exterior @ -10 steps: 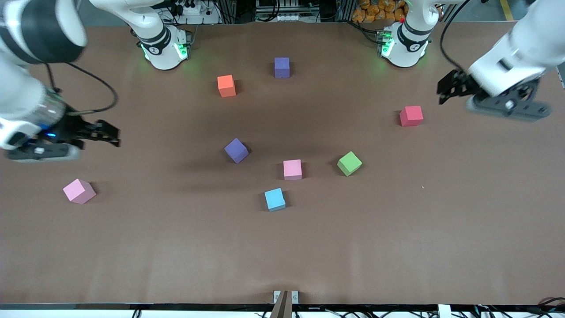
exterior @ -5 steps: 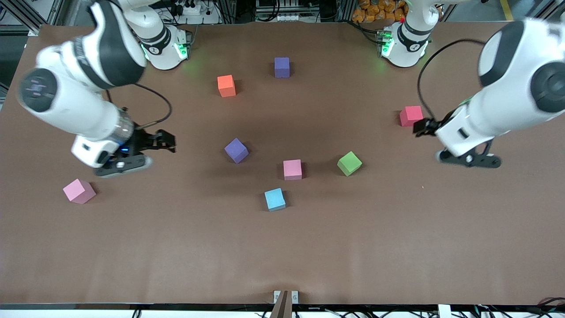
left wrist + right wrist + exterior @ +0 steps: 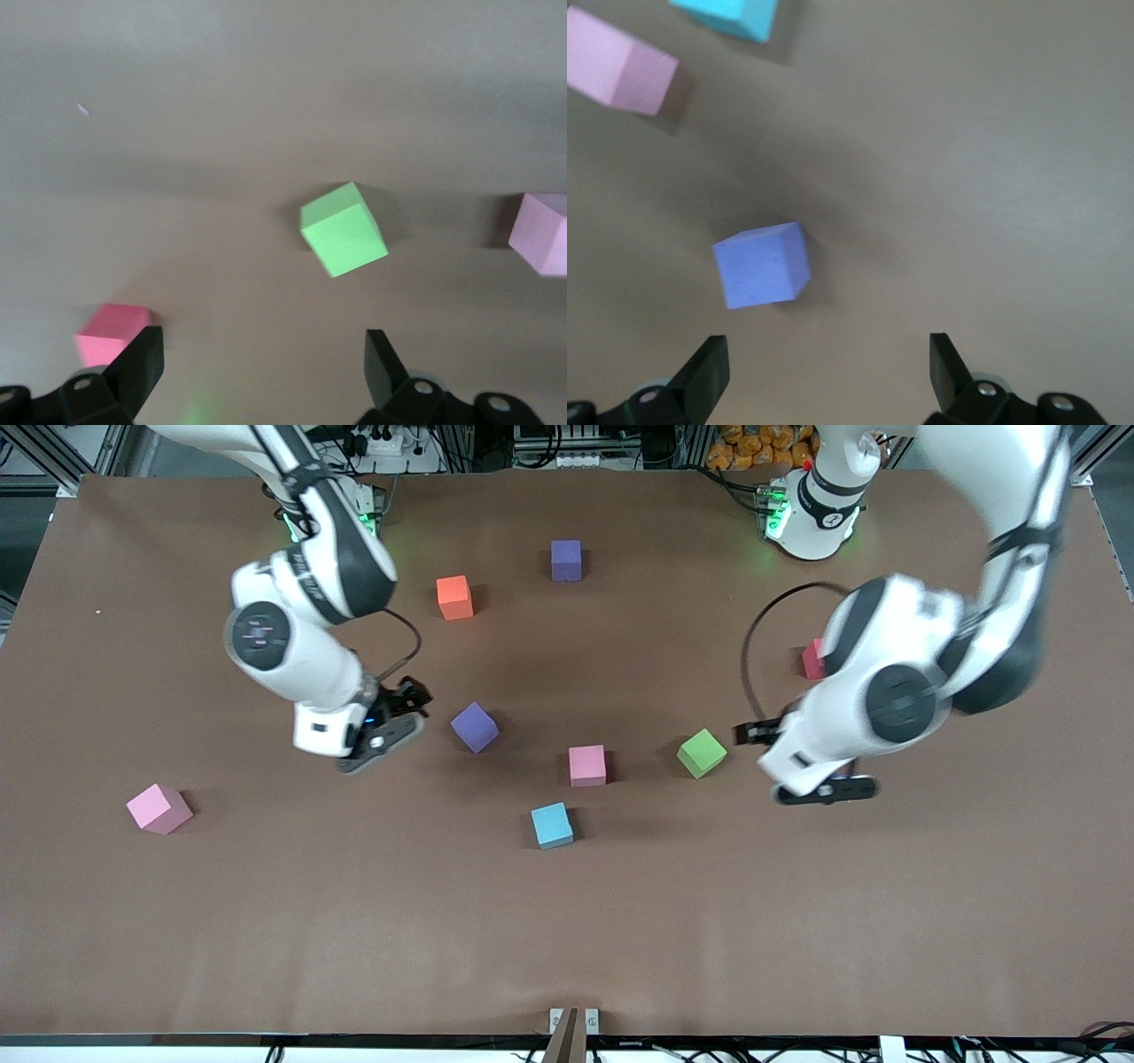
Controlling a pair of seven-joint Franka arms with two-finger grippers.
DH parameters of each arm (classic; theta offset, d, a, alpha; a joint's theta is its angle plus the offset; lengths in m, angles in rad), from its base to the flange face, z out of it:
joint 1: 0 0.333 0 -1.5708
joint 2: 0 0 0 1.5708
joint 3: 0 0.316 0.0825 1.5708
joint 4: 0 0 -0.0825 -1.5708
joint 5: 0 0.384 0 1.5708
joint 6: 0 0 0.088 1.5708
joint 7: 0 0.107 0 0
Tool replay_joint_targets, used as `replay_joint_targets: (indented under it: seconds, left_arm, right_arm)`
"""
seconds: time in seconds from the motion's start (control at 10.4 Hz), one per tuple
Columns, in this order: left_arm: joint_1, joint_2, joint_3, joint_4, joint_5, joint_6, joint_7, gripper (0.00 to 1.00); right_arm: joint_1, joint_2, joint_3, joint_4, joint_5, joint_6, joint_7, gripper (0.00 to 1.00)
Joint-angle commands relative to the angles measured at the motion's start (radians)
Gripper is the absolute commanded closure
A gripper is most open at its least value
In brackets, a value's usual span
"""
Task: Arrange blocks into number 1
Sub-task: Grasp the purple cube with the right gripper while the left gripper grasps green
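My right gripper (image 3: 409,701) hangs over the table with its fingers (image 3: 700,376) spread and nothing between them, just beside the tilted purple block (image 3: 474,726), which lies toward the left arm's end from it. My left gripper (image 3: 753,733) is spread too and empty, over the table just beside the green block (image 3: 702,753), on that block's left-arm side.

Starting at the right arm's end, I see a pink block (image 3: 159,808) alone and well apart from the rest. Next comes the orange block (image 3: 454,597), far from the front camera, then the tilted purple one. The light-blue block (image 3: 552,825) is the nearest to the front camera, with the second purple block (image 3: 566,560) farthest. A second pink block (image 3: 586,765) sits between the tilted purple block and the green one. The red block (image 3: 811,661) is partly hidden by my left arm.
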Motion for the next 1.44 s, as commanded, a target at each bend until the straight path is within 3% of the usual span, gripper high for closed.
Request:
replay_joint_targets:
  seconds: [0.0,0.29,0.48,0.77,1.34]
  left_arm:
    - [-0.044,0.076,0.005,-0.030,0.019,0.122,-0.258,0.00]
    - [-0.038,0.068,0.005,-0.211,0.020,0.373,-0.409,0.00]
    - [-0.027,0.052,0.005,-0.272,0.020,0.427,-0.450,0.00]
    - [-0.022,0.034,0.005,-0.331,0.019,0.452,-0.494,0.00]
    - [-0.055,0.081,0.006,-0.337,0.020,0.541,-0.583,0.00]
  right_arm:
    - [0.041,-0.003,0.001,-0.081,0.016,0.080,-0.015,0.00]
    - [0.052,0.026,0.006,-0.166,0.075,0.183,-0.014,0.00]
    - [0.078,0.078,0.006,-0.165,0.086,0.235,-0.014,0.00]
    - [0.079,0.119,0.008,-0.162,0.089,0.266,-0.012,0.00]
    - [0.122,0.165,0.008,-0.136,0.094,0.315,-0.004,0.00]
